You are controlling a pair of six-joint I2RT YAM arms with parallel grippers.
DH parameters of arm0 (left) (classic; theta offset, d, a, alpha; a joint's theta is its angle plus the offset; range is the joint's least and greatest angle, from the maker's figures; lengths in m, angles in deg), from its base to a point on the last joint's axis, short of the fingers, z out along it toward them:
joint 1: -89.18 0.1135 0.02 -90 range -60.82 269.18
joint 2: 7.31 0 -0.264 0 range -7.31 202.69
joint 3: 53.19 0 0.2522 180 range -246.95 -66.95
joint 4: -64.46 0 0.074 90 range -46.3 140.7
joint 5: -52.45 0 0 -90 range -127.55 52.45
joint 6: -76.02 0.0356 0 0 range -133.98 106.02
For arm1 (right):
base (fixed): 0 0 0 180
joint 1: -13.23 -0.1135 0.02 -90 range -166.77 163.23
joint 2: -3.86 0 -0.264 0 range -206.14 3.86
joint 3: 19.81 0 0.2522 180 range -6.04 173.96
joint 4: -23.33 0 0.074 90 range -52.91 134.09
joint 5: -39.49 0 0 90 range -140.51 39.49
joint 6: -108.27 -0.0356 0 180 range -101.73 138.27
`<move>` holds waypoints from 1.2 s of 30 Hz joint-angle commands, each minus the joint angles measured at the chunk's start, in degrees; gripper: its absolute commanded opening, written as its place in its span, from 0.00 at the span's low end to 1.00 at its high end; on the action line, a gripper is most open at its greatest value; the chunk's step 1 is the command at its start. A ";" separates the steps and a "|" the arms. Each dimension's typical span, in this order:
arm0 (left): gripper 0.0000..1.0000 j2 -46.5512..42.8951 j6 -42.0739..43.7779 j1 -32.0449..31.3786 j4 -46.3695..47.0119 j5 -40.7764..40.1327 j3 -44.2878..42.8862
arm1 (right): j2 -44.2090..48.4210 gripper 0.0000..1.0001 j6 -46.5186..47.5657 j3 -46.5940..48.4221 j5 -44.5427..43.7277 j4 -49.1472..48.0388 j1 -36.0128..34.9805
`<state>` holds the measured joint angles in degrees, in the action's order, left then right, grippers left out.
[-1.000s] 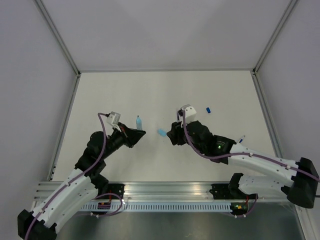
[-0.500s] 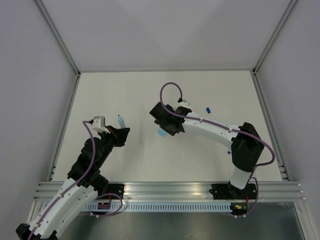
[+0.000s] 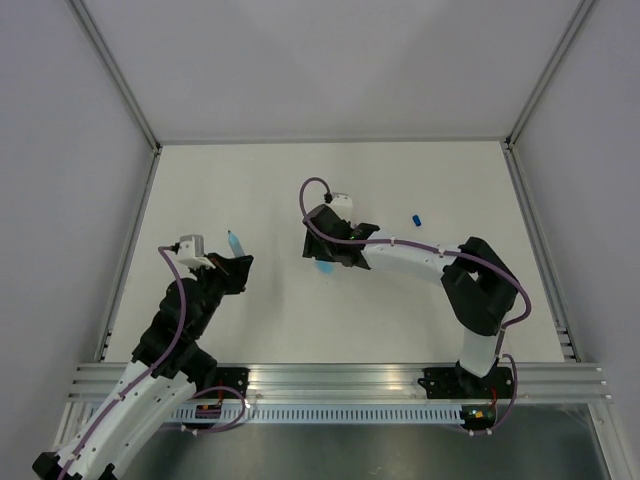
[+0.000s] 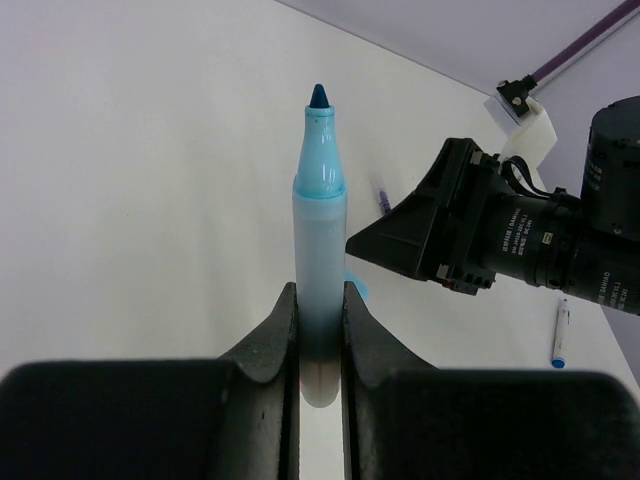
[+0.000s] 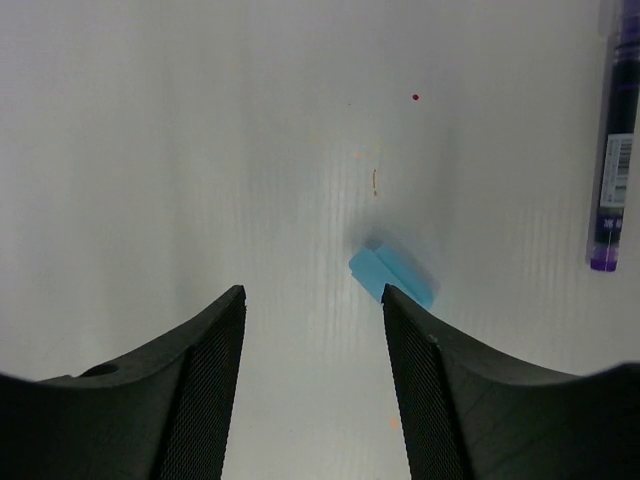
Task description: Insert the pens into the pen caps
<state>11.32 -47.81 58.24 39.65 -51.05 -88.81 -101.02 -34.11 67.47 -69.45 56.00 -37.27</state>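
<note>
left tool [image 4: 319, 302]: clamped on the pale blue pen [image 4: 319, 200], one finger on each side of the lower barrel, no gap showing
pale blue pen: stands up crosswise to the left tool's fingers, dark blue nib at the far end, bare (no cap on it); the butt end sits between the fingers
right tool [image 5: 312, 295]: partly open, nothing between the fingers [image 5: 205, 350]
pale blue cap [image 5: 392, 277]: lying flat on the table [image 3: 250, 180], just ahead of the right tool's fingertips, off-centre in the gap and close to the finger on the right of the wrist picture; cannot tell whether it touches that finger
cap vs left tool: ahead of the held pen and a bit to its right, mostly hidden behind the pen barrel in the left wrist view
tools, relative: the right tool sits ahead and to the right of the left tool, apart from it, pointing down toward the table
dark blue cap [image 3: 416, 218]: on the table, well behind the right tool, out beside its forearm
purple pen [image 5: 610, 150]: flat on the table, off to the side of the right tool, beyond the open fingers, cut by the picture edge (label on the barrel, too small to read)
white pen [image 4: 560, 335]: flat on the table, far off past the right tool as the left wrist sees it, blue at one end
</note>
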 commanded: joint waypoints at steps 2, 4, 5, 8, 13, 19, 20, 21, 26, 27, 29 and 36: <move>0.02 -0.35 -1.16 0.09 -0.29 -1.71 -2.21 | -2.78 0.62 17.73 1.80 1.80 -5.03 0.14; 0.02 -0.35 -1.07 0.09 -0.20 -1.71 -2.13 | -4.19 0.59 21.69 2.94 1.98 -4.95 0.23; 0.02 -0.44 -1.07 0.00 -0.11 -1.45 -2.13 | -4.97 0.58 22.66 3.21 2.06 -5.03 0.31; 0.02 -0.26 -1.07 0.00 -0.11 -1.53 -2.21 | -6.21 0.57 25.83 3.21 2.24 -6.26 0.40; 0.02 -0.26 -0.89 0.00 0.06 -1.27 -2.13 | -7.27 0.57 28.74 1.37 9.26 -11.26 2.16; 0.02 0.26 -0.98 0.09 0.68 -0.21 -2.04 | -10.43 0.57 29.71 1.81 14.45 -11.97 2.25; 0.02 0.26 -0.98 0.00 0.68 -0.21 -1.95 | -10.87 0.57 29.36 1.46 14.63 -12.23 2.16; 0.02 0.35 -0.98 0.09 0.59 -0.13 -2.12 | -10.87 0.57 29.18 0.93 15.42 -13.54 2.25; 0.02 0.35 -1.07 0.00 1.03 0.49 -1.95 | -10.61 0.57 28.65 -1.88 16.83 -16.37 2.16; 0.02 0.26 -1.07 0.00 1.03 0.40 -1.95 | -10.43 0.56 28.56 -2.15 17.26 -16.72 2.07; 0.02 0.26 -1.07 0.09 0.85 0.14 -1.95 | -9.39 0.56 28.30 -3.64 17.53 -17.16 1.90; 0.02 0.26 -1.16 0.09 0.77 0.31 -1.95 | -5.08 0.56 27.77 -8.65 17.36 -17.07 1.11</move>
<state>11.45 -47.81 58.24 39.67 -50.98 -88.84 -108.39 -5.92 61.07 -53.04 37.23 -35.39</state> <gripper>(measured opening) 0.169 0.562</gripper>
